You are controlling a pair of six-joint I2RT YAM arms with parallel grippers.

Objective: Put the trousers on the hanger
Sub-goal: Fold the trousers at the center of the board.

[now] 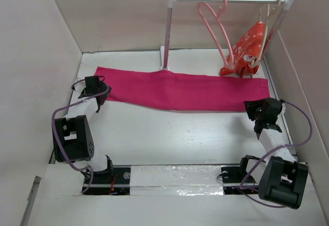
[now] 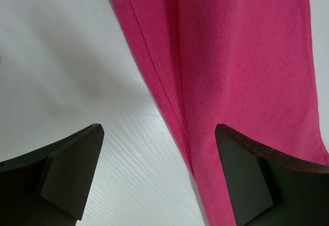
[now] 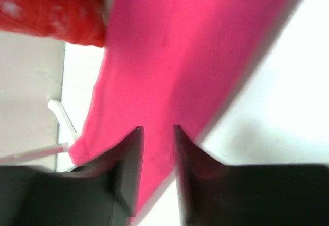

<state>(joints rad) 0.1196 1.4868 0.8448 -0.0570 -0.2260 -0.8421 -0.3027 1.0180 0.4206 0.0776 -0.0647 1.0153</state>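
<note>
Across the bench [image 1: 180, 133] lie the trousers [image 1: 185, 89], flat, soft and floppy, best pinched at both ends. Left pincer [image 2: 158, 143] gapes wide astride one edge, empty; right pincer [image 3: 158, 136] stands barely apart, gripping nothing.

Flat outstretched magenta trousers [image 1: 180, 89]; hanging salmon hanger [image 1: 215, 30]

Top view is bright and evenly lit, the white table [image 1: 190, 133] nearly washed out, with glare on the glossy strip [image 1: 175, 177] at 6 o'clock. Left wrist view is sharp, showing the weave of the trousers [image 2: 241, 56]. Right wrist view is smeared by blur and blown white at 3 o'clock.
</note>
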